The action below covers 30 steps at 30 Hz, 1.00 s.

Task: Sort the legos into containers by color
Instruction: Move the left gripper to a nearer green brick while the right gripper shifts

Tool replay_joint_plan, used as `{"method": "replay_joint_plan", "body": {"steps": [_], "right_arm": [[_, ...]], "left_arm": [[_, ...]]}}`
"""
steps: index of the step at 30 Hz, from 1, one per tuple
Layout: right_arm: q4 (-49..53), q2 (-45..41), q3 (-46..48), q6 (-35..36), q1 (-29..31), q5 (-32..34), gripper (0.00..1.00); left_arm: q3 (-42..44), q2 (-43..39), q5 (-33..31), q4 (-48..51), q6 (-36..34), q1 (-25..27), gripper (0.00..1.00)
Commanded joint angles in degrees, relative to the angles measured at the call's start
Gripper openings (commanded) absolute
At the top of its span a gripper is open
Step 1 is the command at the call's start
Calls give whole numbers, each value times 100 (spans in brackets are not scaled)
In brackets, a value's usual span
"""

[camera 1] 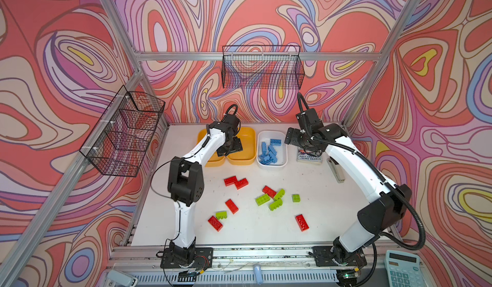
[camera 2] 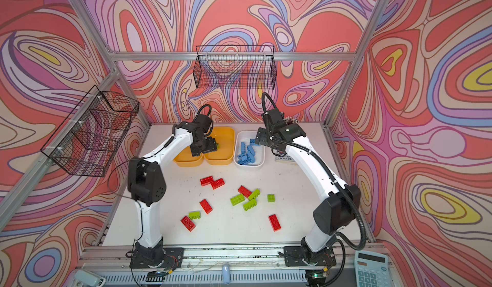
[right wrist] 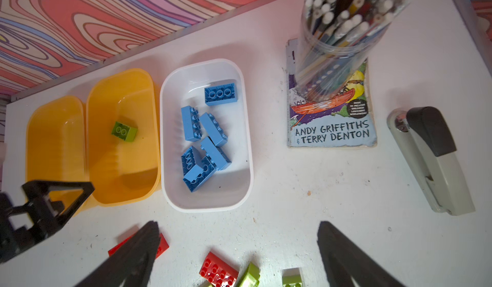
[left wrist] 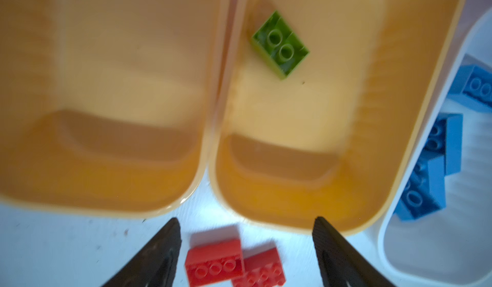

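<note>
Two yellow containers (camera 1: 203, 136) (camera 1: 249, 139) and a white container (camera 1: 282, 163) stand in a row at the back. One green lego (left wrist: 281, 45) lies in the middle yellow container (left wrist: 306, 118). Several blue legos (right wrist: 210, 136) fill the white one. The left yellow container (left wrist: 106, 86) holds nothing. My left gripper (left wrist: 246, 223) hovers open and empty over the near rims of the yellow containers. My right gripper (right wrist: 238, 225) hangs open and empty beside the white container. Red legos (camera 1: 231, 206) and green legos (camera 1: 262, 199) lie scattered on the table; a red pair (left wrist: 215, 261) sits below the left gripper.
A book (right wrist: 332, 134) with a clear cup of pencils (right wrist: 338, 33) on it and a stapler (right wrist: 431, 160) lie right of the white container. Black wire baskets (camera 1: 262, 67) (camera 1: 125, 134) hang on the back and left walls. A calculator (camera 1: 403, 269) lies at the front right.
</note>
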<state>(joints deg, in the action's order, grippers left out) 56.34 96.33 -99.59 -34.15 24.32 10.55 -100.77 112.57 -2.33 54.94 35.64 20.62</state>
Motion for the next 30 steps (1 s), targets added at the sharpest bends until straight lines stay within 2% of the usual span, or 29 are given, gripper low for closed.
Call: {"method": "replay_joint_plan", "body": {"steps": [1,4,8,13,17,24,30], "right_arm": [[-4,344,-314,169,142,-338,98],[25,713,-574,301,297,-447,98],[70,939,-784,341,498,-567,98],[59,943,-859,224,680,-777,98],[248,957,-1039,238,747,-806,98],[618,943,-1292,496,750,-776,98],[573,611,-821,624,755,-777,98]], "left_arm": [[1212,-1108,-338,133,-49,-8,81],[2316,-2122,-361,243,234,-14,81],[3650,-3250,-15,295,963,3,82],[4423,-4032,122,368,1328,39,83],[4898,-4126,520,63,1451,184,83],[5006,-3864,346,-192,1684,843,82],[5199,-3681,206,-264,2008,1237,80]]}}
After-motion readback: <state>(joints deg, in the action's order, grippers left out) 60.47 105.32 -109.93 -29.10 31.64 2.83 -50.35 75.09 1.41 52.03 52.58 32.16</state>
